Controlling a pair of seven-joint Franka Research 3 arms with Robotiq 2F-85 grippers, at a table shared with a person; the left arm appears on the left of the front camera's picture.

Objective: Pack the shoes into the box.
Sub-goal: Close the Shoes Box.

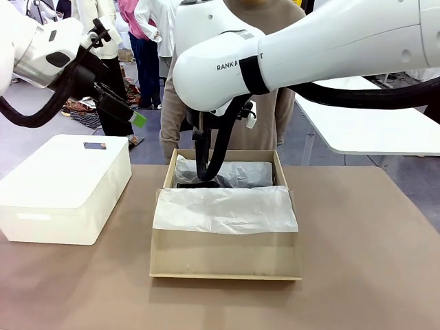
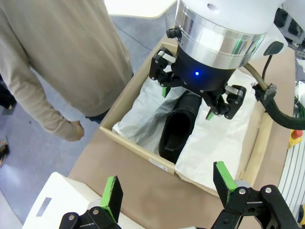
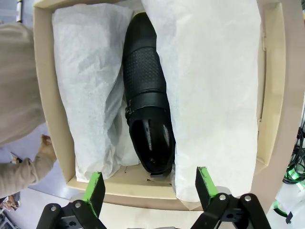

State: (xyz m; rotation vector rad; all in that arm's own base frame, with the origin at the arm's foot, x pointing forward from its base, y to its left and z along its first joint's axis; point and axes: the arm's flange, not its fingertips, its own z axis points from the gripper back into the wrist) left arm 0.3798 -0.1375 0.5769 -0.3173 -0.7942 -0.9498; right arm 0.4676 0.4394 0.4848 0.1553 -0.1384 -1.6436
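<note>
The tan box [image 1: 227, 256] stands open in the middle of the table, lined with white tissue paper [image 1: 225, 208]. One black shoe [image 3: 147, 105] lies on its sole in the gap between the paper folds, also seen as the shoe [image 2: 178, 131] in the left wrist view. My right gripper [image 3: 150, 186] hovers just above the shoe, open and holding nothing; the left wrist view shows this right gripper [image 2: 187, 102] with its jaws spread over the shoe. My left gripper [image 2: 167, 188] is open and empty, raised above the white plastic box, left of the tan box.
A white rounded plastic box [image 1: 65, 185] sits on the table's left. A person in a beige sweater [image 2: 62, 52] stands at the far edge behind the tan box, one hand [image 2: 76, 131] hanging near its corner. Bare brown tabletop [image 1: 371, 247] lies right of the box.
</note>
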